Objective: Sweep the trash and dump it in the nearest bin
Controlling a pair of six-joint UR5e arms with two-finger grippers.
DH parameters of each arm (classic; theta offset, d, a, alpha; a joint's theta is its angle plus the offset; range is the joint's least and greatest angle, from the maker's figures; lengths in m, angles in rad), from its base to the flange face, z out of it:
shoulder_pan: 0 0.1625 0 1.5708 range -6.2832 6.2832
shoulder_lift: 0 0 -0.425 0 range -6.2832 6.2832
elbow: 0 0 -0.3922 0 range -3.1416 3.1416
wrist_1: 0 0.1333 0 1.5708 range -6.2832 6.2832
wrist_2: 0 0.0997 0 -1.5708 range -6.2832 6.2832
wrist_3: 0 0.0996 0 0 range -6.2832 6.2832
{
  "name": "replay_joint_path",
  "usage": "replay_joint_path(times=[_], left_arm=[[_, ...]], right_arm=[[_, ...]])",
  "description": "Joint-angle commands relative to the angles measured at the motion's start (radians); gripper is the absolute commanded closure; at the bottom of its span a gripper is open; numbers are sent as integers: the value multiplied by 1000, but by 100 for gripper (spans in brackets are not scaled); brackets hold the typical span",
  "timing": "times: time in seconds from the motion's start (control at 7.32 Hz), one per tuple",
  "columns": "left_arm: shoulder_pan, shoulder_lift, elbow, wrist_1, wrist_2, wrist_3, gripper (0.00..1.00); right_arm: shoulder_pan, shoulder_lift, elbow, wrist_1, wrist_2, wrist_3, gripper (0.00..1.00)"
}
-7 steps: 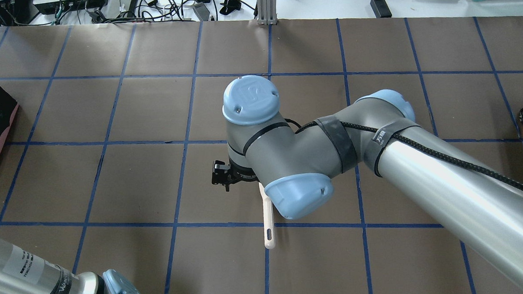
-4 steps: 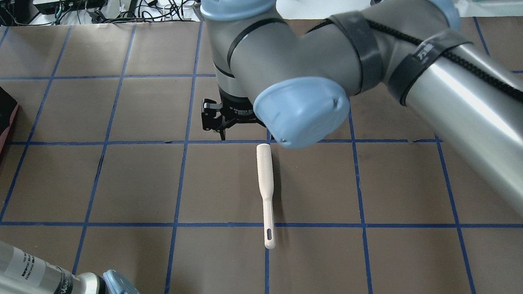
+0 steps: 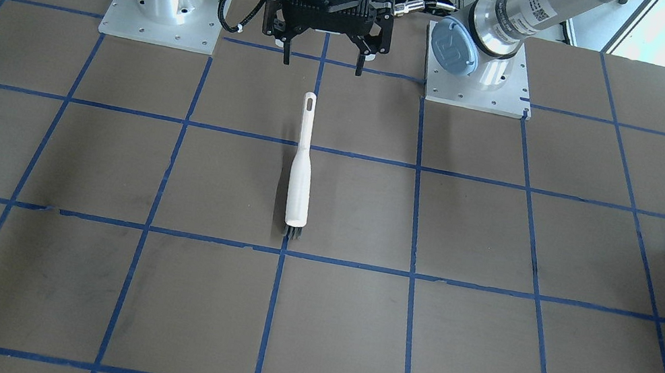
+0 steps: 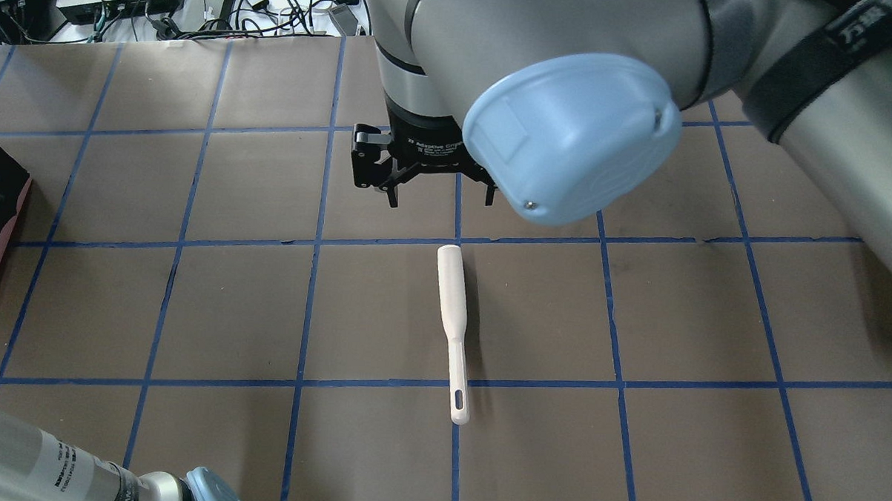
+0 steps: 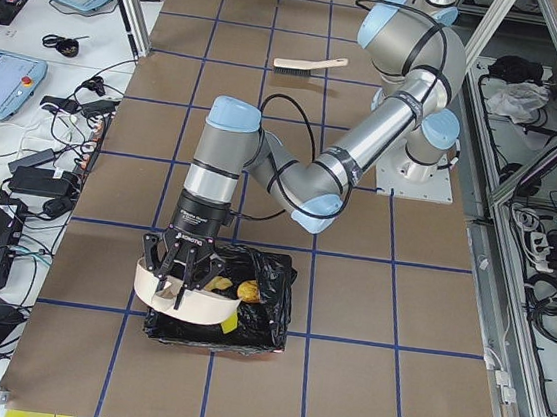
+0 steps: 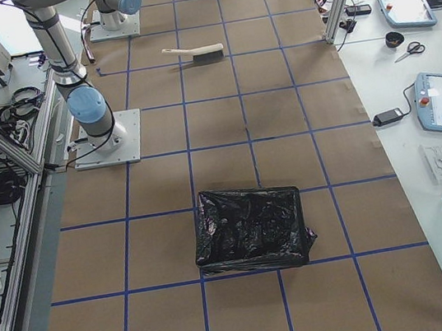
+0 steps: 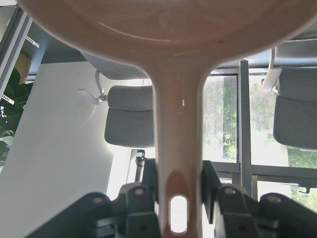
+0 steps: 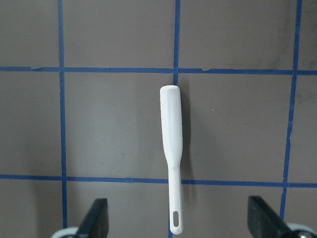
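The right gripper (image 3: 323, 62) is seen at the top centre of the front view, raised above the table (image 3: 481, 349), its jaws spread wide with nothing between them. In its wrist view the two fingers (image 8: 98, 218) are shown at the lower corners. The brush (image 3: 303, 168) is laid flat in mid-frame, below that gripper in the picture and apart from it. Its handle is pointed toward the top of the frame and its dark bristles lie at the lower end, just above a blue tape line (image 3: 94, 216). In the left side view the left gripper (image 5: 179, 270) is found at lower left, over the bin (image 5: 268, 320). Its jaws are pinched on the handle of the dustpan (image 5: 187, 304), as is shown close up in the left wrist view. The pan is held over the left part of the black bag. The trash (image 5: 247, 291) is seen inside the bin, just beside the pan's lip. In the front view the bin is cut off by the right edge, a tan bit showing in it.
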Motion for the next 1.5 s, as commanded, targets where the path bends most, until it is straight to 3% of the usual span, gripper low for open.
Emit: replay_joint_path(times=[0.0,0.27,0.68,1.09,1.37], left_arm=[[12,44,0,-329,-89,-273,100],[28,73,0,-546,-142,-537,100],[14,110,-21,-897,-205,-1028,100],[-95,156,-103,-898,-206,-1232,100],[-114,171,-156,-843,-232,-1276,100]], right_arm=[[-42,-30,9,-19,-40,-237,0],[-194,-70,9,42,-45,-263,0],[-393,-96,9,35,-45,-259,0],[-410,-141,41,44,-36,-253,0],[-410,-220,151,16,-30,-253,0]])
